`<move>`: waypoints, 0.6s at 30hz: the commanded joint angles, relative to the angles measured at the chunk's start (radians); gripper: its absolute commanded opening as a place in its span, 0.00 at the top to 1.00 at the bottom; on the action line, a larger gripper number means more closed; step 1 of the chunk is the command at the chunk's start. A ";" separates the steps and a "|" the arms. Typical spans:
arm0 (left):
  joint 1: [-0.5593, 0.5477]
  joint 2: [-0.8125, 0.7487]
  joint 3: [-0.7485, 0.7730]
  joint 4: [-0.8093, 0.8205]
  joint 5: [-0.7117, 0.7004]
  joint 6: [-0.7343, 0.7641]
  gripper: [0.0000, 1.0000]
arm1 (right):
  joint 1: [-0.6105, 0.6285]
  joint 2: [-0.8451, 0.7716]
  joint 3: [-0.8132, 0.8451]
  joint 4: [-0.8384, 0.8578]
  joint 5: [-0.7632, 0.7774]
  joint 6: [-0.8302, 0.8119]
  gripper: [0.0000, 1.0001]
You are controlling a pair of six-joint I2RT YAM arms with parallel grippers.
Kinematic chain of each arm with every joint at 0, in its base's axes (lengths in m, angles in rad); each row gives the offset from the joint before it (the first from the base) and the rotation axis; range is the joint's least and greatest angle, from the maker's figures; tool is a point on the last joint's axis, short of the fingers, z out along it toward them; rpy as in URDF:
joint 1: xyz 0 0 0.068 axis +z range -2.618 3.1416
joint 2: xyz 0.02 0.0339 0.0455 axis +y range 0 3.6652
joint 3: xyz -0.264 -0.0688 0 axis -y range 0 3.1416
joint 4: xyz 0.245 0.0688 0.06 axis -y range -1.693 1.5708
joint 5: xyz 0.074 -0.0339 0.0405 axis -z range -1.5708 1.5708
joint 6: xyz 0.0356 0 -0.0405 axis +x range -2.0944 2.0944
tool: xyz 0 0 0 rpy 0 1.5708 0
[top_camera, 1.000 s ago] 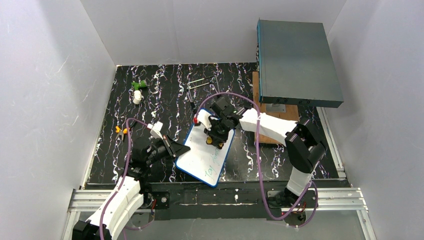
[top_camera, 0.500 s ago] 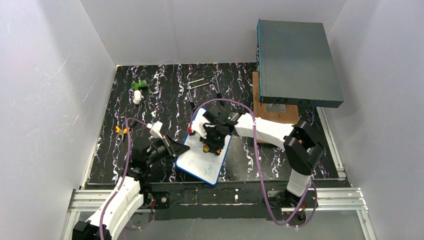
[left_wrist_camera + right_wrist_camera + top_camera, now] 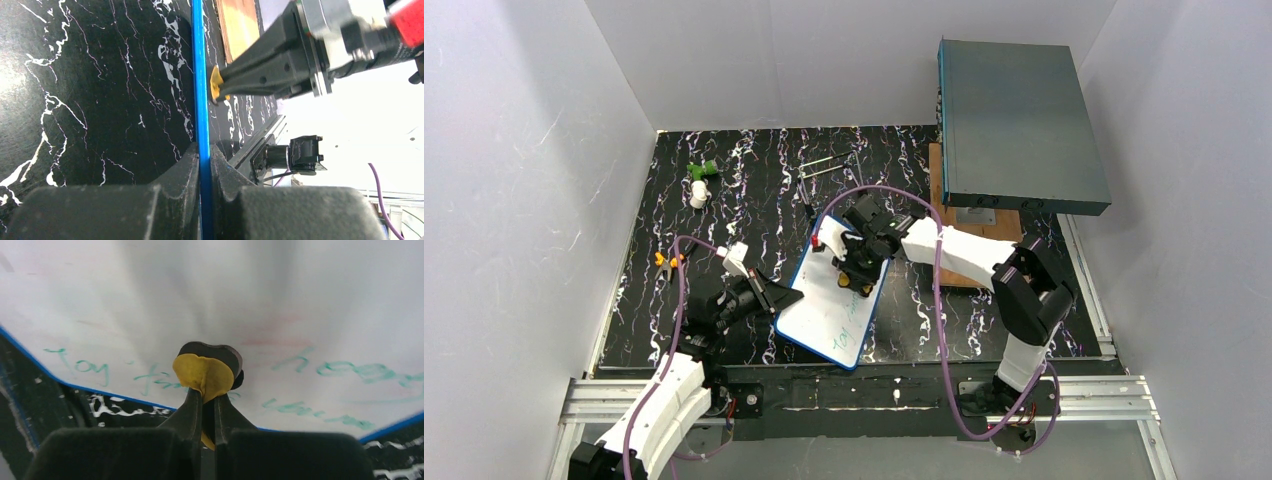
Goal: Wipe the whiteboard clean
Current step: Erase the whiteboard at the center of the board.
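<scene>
I've got a white board w/ blue frame, green writing & faint red smudge, yellow pad, blk table w/ white marble veins, grey-teal box, purple cables, white/blk arms.

the whiteboard was held at a slant above the black, white-veined table, its near corner close to the front edge. green writing ran along its lower right part. the left end effector met the board's left edge. the right end effector pointed down at the board's upper half, a yellow pad at its tip. a grey-teal box stood far right, and a green and white object lay far left.
</scene>
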State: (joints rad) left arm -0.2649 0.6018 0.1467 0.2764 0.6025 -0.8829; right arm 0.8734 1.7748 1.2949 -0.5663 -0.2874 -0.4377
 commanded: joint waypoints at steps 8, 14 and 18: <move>-0.011 -0.030 0.059 0.131 0.113 -0.034 1.00 | 0.012 -0.041 -0.024 0.123 -0.013 0.082 0.99; -0.011 -0.023 0.058 0.131 0.112 -0.030 1.00 | -0.098 -0.056 -0.058 0.163 0.037 0.118 0.99; -0.011 -0.014 0.063 0.131 0.112 -0.030 1.00 | -0.083 -0.045 -0.047 0.124 -0.043 0.091 0.99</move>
State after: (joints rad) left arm -0.2657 0.6018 0.1467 0.2871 0.6140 -0.8848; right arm 0.7666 1.7466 1.2465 -0.4675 -0.3061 -0.3424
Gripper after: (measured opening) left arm 0.064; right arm 0.076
